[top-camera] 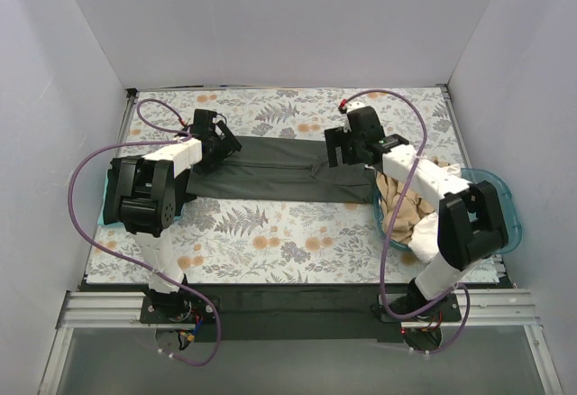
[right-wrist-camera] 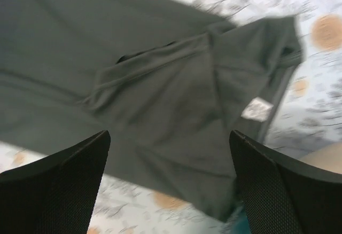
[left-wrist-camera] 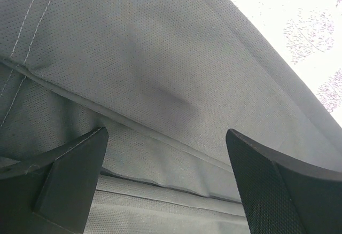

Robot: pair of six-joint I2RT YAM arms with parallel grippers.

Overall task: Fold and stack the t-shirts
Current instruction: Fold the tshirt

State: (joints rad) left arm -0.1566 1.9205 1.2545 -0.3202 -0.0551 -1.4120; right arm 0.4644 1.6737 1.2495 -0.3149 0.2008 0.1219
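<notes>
A dark grey t-shirt [top-camera: 279, 174] lies folded into a long strip across the floral table covering. My left gripper [top-camera: 219, 142] is open over the strip's left end; in the left wrist view its fingers [left-wrist-camera: 69, 175] straddle a folded hem of the shirt [left-wrist-camera: 160, 84]. My right gripper [top-camera: 345, 153] is open just above the strip's right end; the right wrist view shows the collar end with a white label [right-wrist-camera: 257, 109] between its fingers [right-wrist-camera: 64, 175]. A tan t-shirt [top-camera: 403, 204] and a white t-shirt [top-camera: 424, 249] lie bunched in the teal tub. The black t-shirt is partly hidden under my left arm.
The translucent teal plastic tub [top-camera: 505, 206] stands at the right edge under the right arm. The floral covering [top-camera: 270, 237] spreads in front of the strip. White walls enclose the table on three sides. Purple cables loop off both arms.
</notes>
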